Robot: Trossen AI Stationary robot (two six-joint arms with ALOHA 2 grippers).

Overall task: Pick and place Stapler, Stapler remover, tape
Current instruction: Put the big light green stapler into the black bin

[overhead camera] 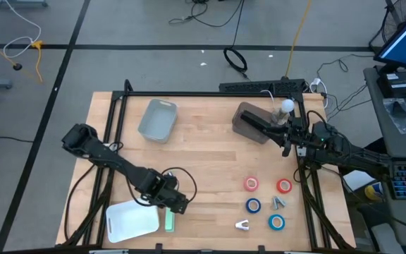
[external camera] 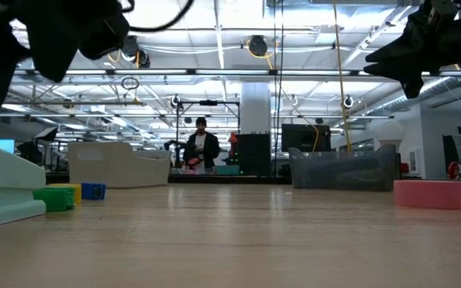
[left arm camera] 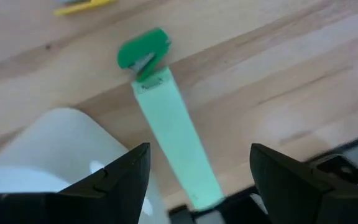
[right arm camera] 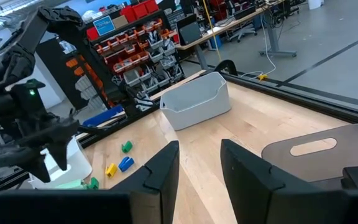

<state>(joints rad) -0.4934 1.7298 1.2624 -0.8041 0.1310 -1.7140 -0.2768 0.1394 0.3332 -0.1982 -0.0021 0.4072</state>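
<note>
The stapler (left arm camera: pixel 174 140) is a long pale green bar with a small dark green thing lying at its end (left arm camera: pixel 143 50). It lies flat on the table beside the white bin (overhead camera: pixel 129 222), near the front edge (overhead camera: pixel 169 221). My left gripper (left arm camera: pixel 197 177) hangs open just above it, pointing steeply down, one finger on each side of the bar and clear of it. Two red (overhead camera: pixel 251 184) and two blue (overhead camera: pixel 253 205) tape rolls lie flat at the near right, with small grey staple removers (overhead camera: pixel 242 225) among them. My right gripper (right arm camera: pixel 201 168) waits slightly open and level at the far right.
A grey-blue bin (overhead camera: pixel 158 118) stands at the far centre-left and a dark brown bin (overhead camera: pixel 249 123) at the far right, under my right gripper. Small green, yellow and blue blocks (right arm camera: pixel 122 158) lie near the white bin. Bare wood lies between the stapler and the tape.
</note>
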